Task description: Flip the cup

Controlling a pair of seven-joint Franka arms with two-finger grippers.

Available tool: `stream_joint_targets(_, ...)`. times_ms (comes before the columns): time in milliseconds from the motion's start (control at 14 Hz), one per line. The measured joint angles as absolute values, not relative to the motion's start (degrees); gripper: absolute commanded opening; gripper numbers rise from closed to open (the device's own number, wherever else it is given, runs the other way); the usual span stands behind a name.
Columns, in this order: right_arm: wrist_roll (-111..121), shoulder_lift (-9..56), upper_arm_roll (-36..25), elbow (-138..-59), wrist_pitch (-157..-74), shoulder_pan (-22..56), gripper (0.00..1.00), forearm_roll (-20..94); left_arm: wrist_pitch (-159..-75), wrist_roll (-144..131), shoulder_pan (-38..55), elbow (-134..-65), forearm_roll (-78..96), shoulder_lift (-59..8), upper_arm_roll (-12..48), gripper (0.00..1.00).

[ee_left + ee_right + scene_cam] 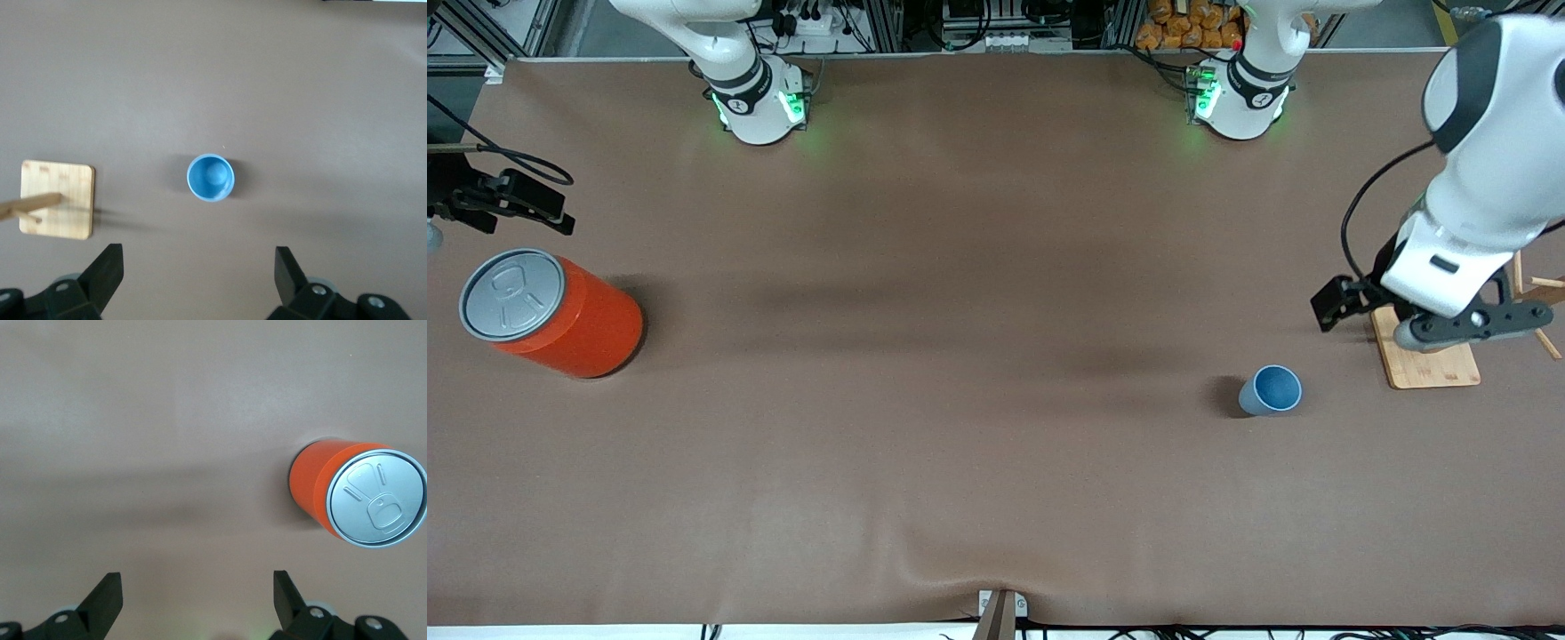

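The small light-blue cup (1270, 390) stands upright on the brown table, mouth up, its darker blue inside showing. It lies toward the left arm's end of the table. The left wrist view shows it from above (210, 177). My left gripper (1472, 324) hangs in the air over a wooden stand beside the cup. It is open and empty (199, 273). My right gripper (445, 213) waits at the right arm's end of the table, open and empty (197, 593).
A large orange can (560, 311) with a grey lid stands toward the right arm's end, also in the right wrist view (353, 497). A wooden stand (1423, 351) with pegs sits beside the cup, also in the left wrist view (57, 200).
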State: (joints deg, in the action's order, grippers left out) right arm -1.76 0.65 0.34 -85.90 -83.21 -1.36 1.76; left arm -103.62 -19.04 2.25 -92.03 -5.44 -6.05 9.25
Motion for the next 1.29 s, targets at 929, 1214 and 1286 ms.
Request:
stream_joint_targets(929, -1.8, 0.6, 0.3, -85.9, -83.2, -1.3, 1.00, 1.8, -92.8, -14.9, 1.0, -92.4, -0.7, 0.7, 8.7, 1.00)
stream_joint_targets(1214, -1.8, 0.6, 0.3, -85.9, -83.2, -1.3, 1.00, 1.8, -90.5, -9.0, -3.8, -92.6, 2.2, 2.1, 8.5, 1.00)
stream_joint_targets(1286, -1.8, 0.6, 0.3, -85.9, -83.2, -1.3, 1.00, 1.8, -90.2, -8.0, -4.6, -92.7, 2.7, 2.3, 8.4, 1.00)
